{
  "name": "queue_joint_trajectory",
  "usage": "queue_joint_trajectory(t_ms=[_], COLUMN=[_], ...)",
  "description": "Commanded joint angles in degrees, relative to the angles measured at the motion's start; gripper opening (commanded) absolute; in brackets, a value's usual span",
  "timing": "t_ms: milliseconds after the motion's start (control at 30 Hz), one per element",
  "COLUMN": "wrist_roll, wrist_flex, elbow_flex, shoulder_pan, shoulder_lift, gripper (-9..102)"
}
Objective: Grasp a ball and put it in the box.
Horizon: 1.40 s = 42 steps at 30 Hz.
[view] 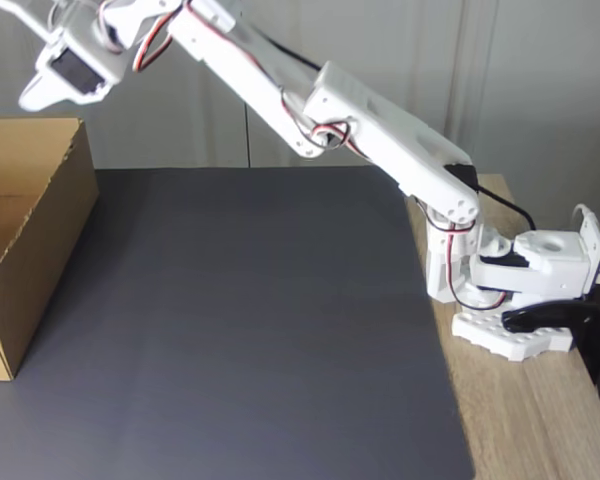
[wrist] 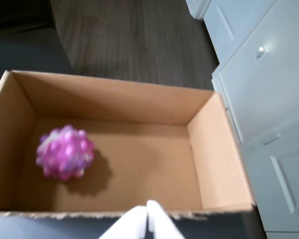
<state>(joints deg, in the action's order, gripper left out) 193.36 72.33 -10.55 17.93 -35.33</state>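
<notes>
The ball lay inside the box, the hand hung above, fingers together and empty, needing only retreat.

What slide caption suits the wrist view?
Bumpy purple-pink ball rests inside the brown cardboard box, closed white gripper above.

You're in a home room, white panelled cabinet doors with a knob, grey wood-plank floor, wooden surface under a dark mat, pale cabinet doors behind.
</notes>
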Motion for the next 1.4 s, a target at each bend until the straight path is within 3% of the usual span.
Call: queue_joint_trajectory(t_ms=[0,333,800,1367], wrist_roll=[-0.26,0.62,0.97,1.41], wrist_flex=[2.37,1.85,-25.22,-36.39], elbow_flex=[-1.14,15.91,74.18,114.43], shoulder_pan=[0.88,0.0,-1.32,0.18], shoulder_lift=[-6.15,-18.46,-49.39,-72.69], gripper=[0,0,0,0])
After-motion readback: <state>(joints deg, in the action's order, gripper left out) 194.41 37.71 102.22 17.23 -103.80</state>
